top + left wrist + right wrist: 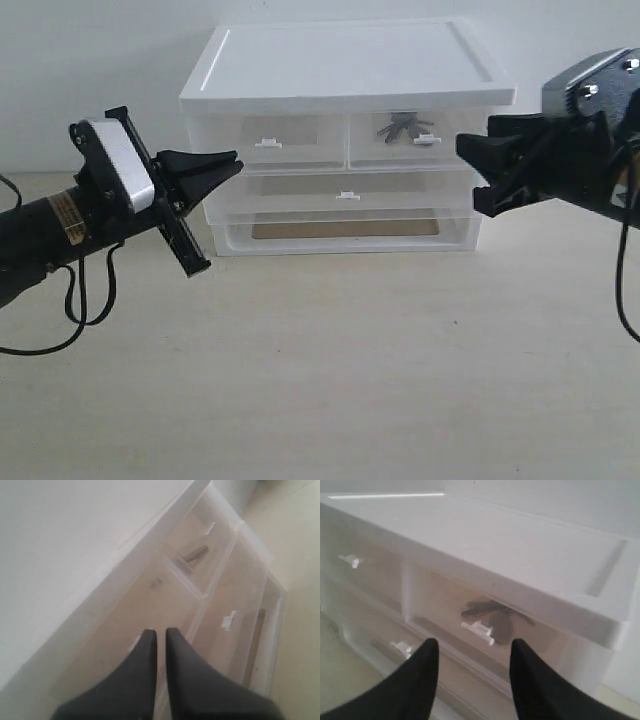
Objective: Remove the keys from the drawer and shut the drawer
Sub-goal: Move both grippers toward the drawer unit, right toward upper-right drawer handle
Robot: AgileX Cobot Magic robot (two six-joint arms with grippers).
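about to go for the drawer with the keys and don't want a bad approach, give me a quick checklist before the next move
1. Right claw open enough for the handle: ok, its jaws stand well apart.
2. Claw aimed at the tab handle: ok, the right wrist view shows the handle between the jaws, not touched.
3. Drawer open for reaching in: not ok, it looks shut.
4. Keys in that drawer: ok, visible through the clear front.
5. Left claw out of the way: ok, it hovers at the unit's left side, jaws together.
6. Gap between right claw and handle: cannot tell.
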